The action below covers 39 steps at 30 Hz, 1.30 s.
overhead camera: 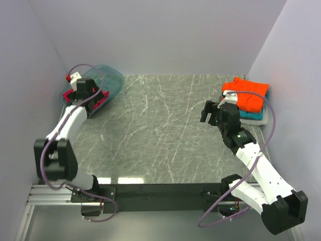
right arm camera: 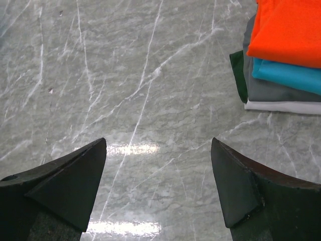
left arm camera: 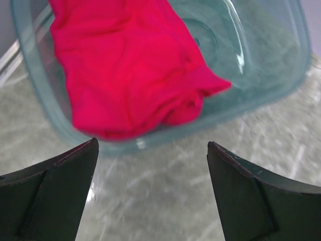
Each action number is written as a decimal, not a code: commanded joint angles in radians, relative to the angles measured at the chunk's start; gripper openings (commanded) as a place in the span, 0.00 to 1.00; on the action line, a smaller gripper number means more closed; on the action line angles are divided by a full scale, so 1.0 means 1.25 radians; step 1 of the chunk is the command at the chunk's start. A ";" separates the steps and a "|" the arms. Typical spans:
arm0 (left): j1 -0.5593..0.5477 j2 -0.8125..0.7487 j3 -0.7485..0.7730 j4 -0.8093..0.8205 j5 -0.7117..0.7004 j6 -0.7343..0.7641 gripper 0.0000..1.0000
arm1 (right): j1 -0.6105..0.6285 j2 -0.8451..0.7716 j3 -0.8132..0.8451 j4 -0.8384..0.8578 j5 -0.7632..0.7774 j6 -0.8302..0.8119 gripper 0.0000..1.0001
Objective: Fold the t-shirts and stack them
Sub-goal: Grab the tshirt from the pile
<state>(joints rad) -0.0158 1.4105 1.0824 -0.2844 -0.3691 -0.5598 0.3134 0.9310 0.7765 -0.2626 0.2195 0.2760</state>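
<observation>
A crumpled crimson-magenta t-shirt lies inside the translucent teal tub at the far left of the table. My left gripper is open and empty, hovering just in front of the tub's near rim. At the far right stands a folded stack: the orange t-shirt on top, the teal t-shirt under it, then a dark grey layer and the grey-white t-shirt at the bottom. My right gripper is open and empty above the bare marble, left of the stack.
The grey-green marble table top lies between the two arms. Lavender walls close the left, back and right sides. The tub is tilted in the back left corner. A black rail runs along the near edge.
</observation>
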 commanded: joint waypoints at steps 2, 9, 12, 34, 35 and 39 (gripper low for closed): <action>0.033 0.139 0.142 0.037 -0.034 0.053 0.94 | -0.008 -0.026 -0.012 0.035 0.000 0.004 0.91; 0.070 0.317 0.252 0.009 -0.015 0.081 0.91 | -0.006 -0.027 -0.024 0.042 0.001 0.004 0.91; 0.074 0.360 0.281 -0.015 0.003 0.086 0.89 | -0.008 -0.026 -0.024 0.042 -0.004 0.003 0.91; 0.079 0.389 0.312 -0.054 0.072 0.103 0.00 | -0.007 -0.026 -0.027 0.047 -0.012 0.003 0.90; 0.078 0.364 0.305 -0.047 0.078 0.096 0.00 | -0.008 -0.026 -0.027 0.046 -0.014 0.004 0.90; 0.076 0.235 0.294 -0.042 0.098 0.091 0.00 | -0.008 -0.027 -0.030 0.049 -0.015 0.004 0.90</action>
<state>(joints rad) 0.0826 1.8824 1.4330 -0.3706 -0.2817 -0.4347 0.3130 0.9123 0.7456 -0.2451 0.1970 0.2760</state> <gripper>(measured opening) 0.020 0.902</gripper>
